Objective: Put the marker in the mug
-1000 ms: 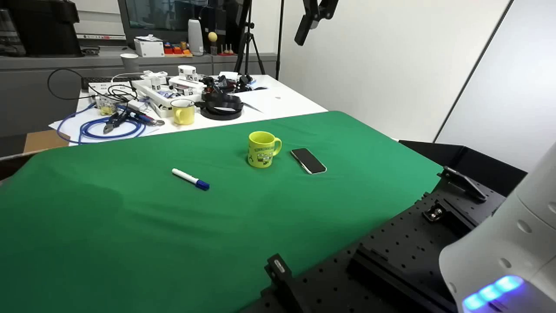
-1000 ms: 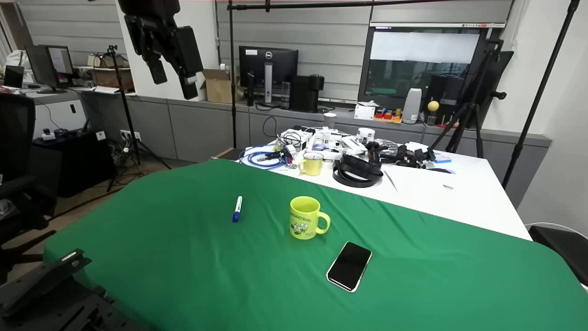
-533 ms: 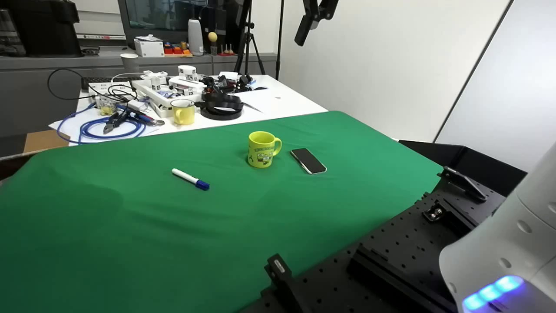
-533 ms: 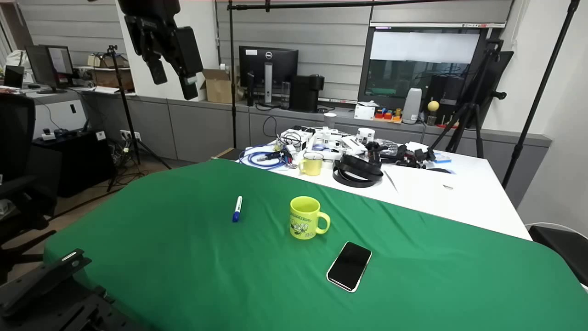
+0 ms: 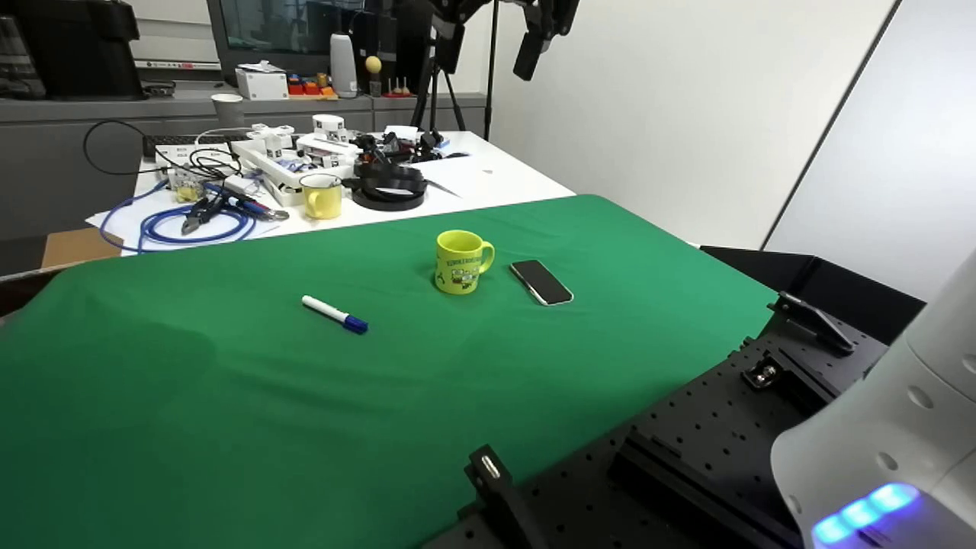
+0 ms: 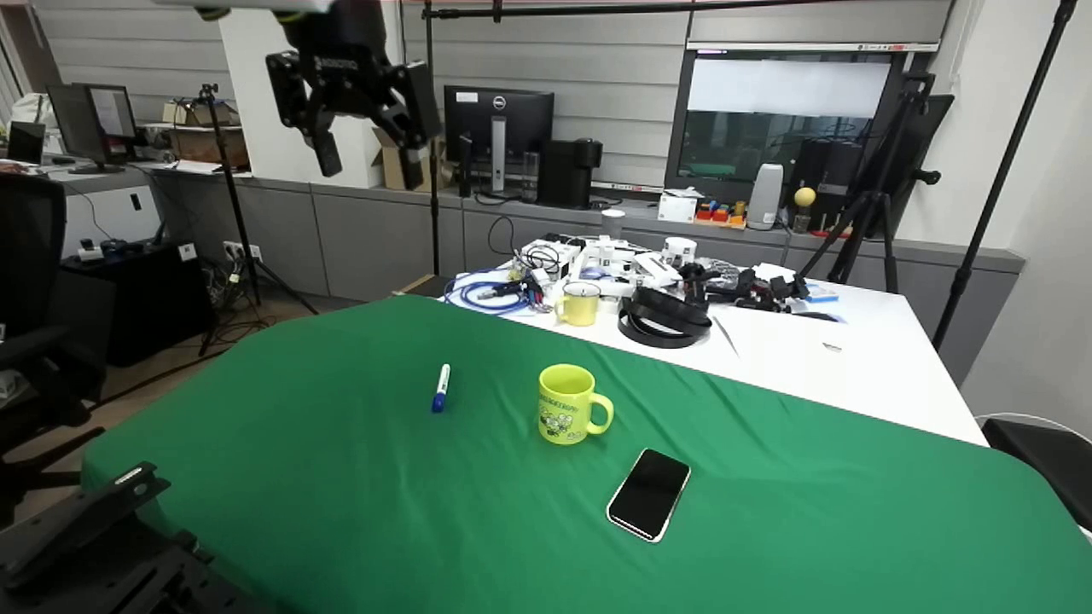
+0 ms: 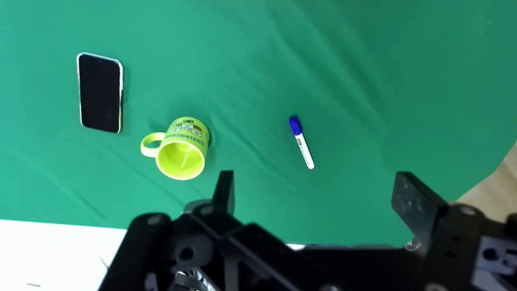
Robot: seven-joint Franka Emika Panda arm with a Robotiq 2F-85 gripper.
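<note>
The marker, white with a dark blue cap, lies flat on the green cloth in both exterior views [image 5: 326,309] [image 6: 441,388] and in the wrist view [image 7: 303,148]. The yellow-green mug stands upright beside it, apart from it, in both exterior views [image 5: 456,276] [image 6: 559,416]; in the wrist view its open rim and handle show [image 7: 193,131]. My gripper is high above the cloth in both exterior views [image 5: 487,69] [image 6: 370,172]. In the wrist view its fingers are wide apart with nothing between them [image 7: 314,176], and the marker appears just above the gap.
A black phone [image 5: 542,283] lies beside the mug's handle side. A white table [image 6: 768,350] behind the cloth holds another yellow mug [image 6: 579,304], a black coil [image 6: 661,322], cables and tools. A black base plate [image 5: 686,457] borders the cloth near the arm.
My gripper has moved and turned in the last half second: both fingers now show in both exterior views, and in one it has shifted right. The marker, mug and phone have not moved.
</note>
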